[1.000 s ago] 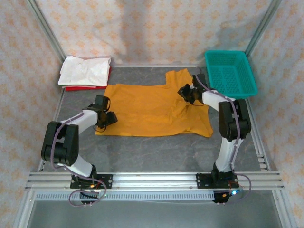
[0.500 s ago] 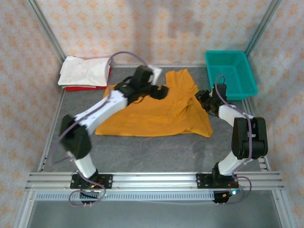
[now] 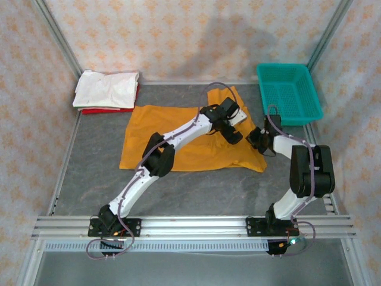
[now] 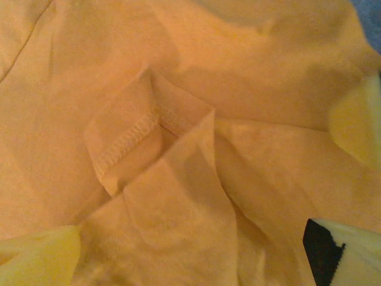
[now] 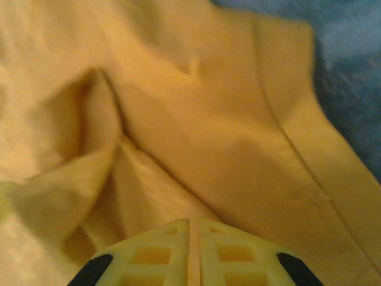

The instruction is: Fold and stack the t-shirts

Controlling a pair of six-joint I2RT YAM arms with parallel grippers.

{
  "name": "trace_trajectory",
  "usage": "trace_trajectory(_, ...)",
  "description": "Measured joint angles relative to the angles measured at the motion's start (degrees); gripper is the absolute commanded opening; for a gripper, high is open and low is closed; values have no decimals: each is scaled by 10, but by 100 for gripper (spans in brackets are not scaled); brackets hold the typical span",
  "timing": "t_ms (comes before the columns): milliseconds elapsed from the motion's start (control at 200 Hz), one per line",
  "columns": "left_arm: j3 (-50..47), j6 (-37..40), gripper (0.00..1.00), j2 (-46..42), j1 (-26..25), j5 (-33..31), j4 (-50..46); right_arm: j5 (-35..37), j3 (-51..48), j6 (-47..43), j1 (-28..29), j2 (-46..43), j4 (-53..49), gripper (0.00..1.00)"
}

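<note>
The mustard-orange t-shirt (image 3: 155, 122) lies spread on the grey worktop (image 3: 208, 190) in the middle of the top view. Its lower edge is fairly straight. Its upper right part is rumpled, with a flap reaching toward the top of the frame.

The left arm stretches diagonally from the lower left across the shirt. The left end effector (image 3: 232, 132) sits over the shirt's upper right area. In the left wrist view its fingers (image 4: 41, 256) show at the lower left and lower right corners, spread wide with nothing between them but cloth lying below. In the centre of that view a stitched hem (image 4: 128, 140) is folded back on itself, making a small pocket-like crease.

The right end effector (image 3: 255, 138) is at the shirt's right edge, just beside the left one. In the right wrist view its fingers (image 5: 161, 253) are pressed together at the bottom centre, leaving only a thin seam between them. Orange cloth rises in a ridge just ahead of the tips. I cannot tell whether any cloth is nipped between them. A hemmed edge runs down the right of that view, with grey worktop beyond it.

At the upper left of the top view, a folded white t-shirt (image 3: 107, 89) rests on a red t-shirt (image 3: 95, 111), well apart from both end effectors. A teal mesh basket (image 3: 283, 66) stands at the upper right.
</note>
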Motion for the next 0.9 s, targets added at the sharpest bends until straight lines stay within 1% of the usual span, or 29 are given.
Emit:
trace_trajectory(45,14,5,93,10,0,-11,-2,-3,-11,1,0,6,3,7)
trace_trajectory(110,23,8,86,16,0,-23,-1,-13,-23,4,0,8,14,6)
trace_trajectory(200,25,12,80,17,0,-33,0,-19,-29,4,-1,9,28,3)
trace_trajectory(255,33,8,71,21,0,-38,1,-19,-31,6,-2,8,33,3)
trace_trajectory(320,49,2,53,30,2,-46,7,-16,-32,6,-2,6,33,3)
trace_trajectory(390,54,-4,46,37,5,-53,14,-12,-34,7,-2,4,33,3)
trace_trajectory(470,55,-15,37,43,12,-56,20,-10,-37,9,-2,2,33,2)
trace_trajectory(576,55,-36,33,52,29,-59,27,-8,-40,12,-2,-2,33,2)
trace_trajectory(666,55,-55,34,55,47,-60,32,-7,-40,13,-2,-2,33,2)
trace_trajectory(711,55,-67,30,55,56,-58,35,-7,-40,15,-2,-2,33,1)
trace_trajectory(761,55,-81,30,55,67,-52,40,-7,-40,15,-2,-2,32,1)
trace_trajectory(786,55,-87,34,55,71,-50,43,-7,-40,17,-2,-2,32,1)
trace_trajectory(806,55,-91,41,55,76,-49,45,-7,-40,17,-2,-2,32,0)
trace_trajectory(856,55,-100,64,55,84,-47,49,-7,-40,17,-2,-2,32,0)
trace_trajectory(876,55,-105,70,55,88,-47,50,-6,-40,18,-2,-2,32,0)
trace_trajectory(896,55,-108,73,55,91,-47,52,-6,-40,19,-2,-2,32,0)
